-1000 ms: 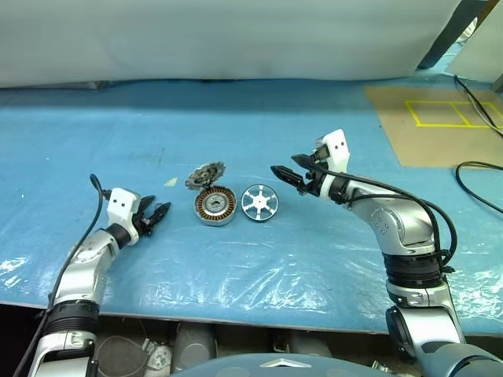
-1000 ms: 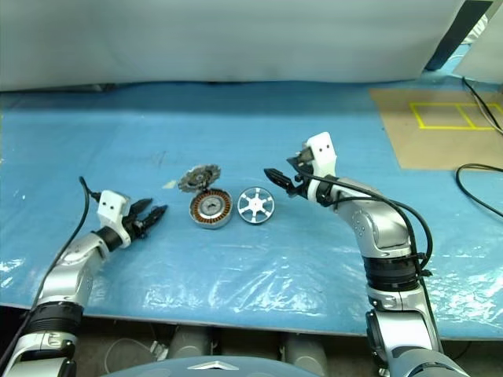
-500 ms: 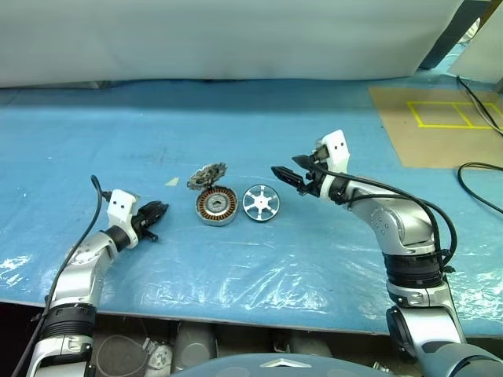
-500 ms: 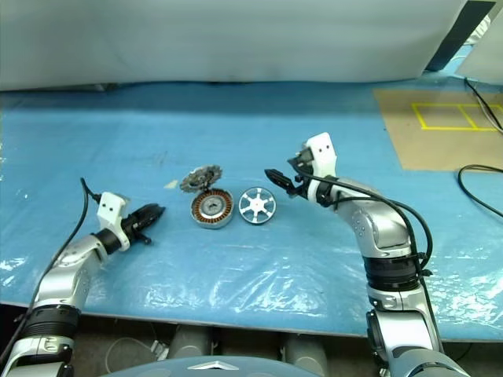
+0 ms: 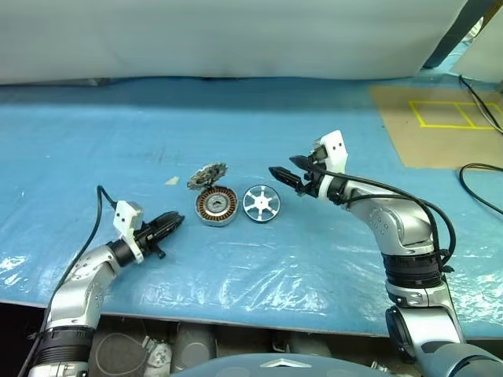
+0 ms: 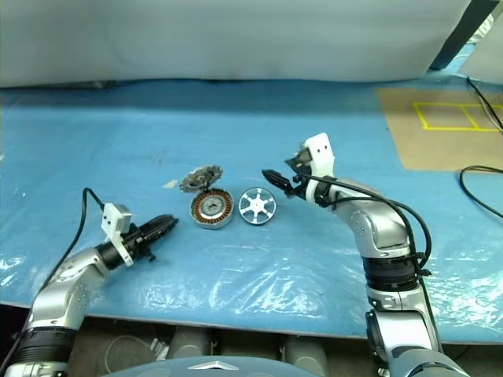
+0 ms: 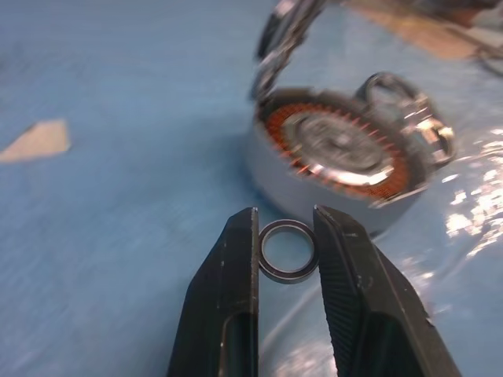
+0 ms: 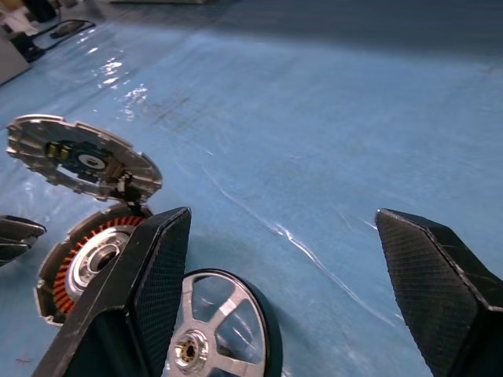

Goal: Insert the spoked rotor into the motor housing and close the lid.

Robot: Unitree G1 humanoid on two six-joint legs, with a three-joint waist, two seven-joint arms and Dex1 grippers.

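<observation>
The motor housing (image 5: 215, 206) lies flat on the blue sheet, its copper windings (image 7: 338, 157) facing up. The toothed lid (image 5: 206, 176) stands tilted at the housing's far rim, dark finned face (image 8: 78, 157) showing. The spoked rotor (image 5: 260, 203) lies flat just right of the housing. My left gripper (image 5: 174, 223) hovers left of the housing, pointing at it, shut on a small metal ring (image 7: 288, 251) pinched between its fingertips. My right gripper (image 5: 277, 174) hangs open above and just right of the rotor, nothing between its fingers (image 8: 157, 259).
A small pale paper scrap (image 5: 171, 181) lies left of the lid. A brown board with yellow tape squares (image 5: 440, 126) sits at the far right, with black cables (image 5: 479, 169) beside it. A white sheet backs the table.
My left gripper has shut on the small ring, risen off the sheet and swung right toward the housing. The right arm has stayed put.
</observation>
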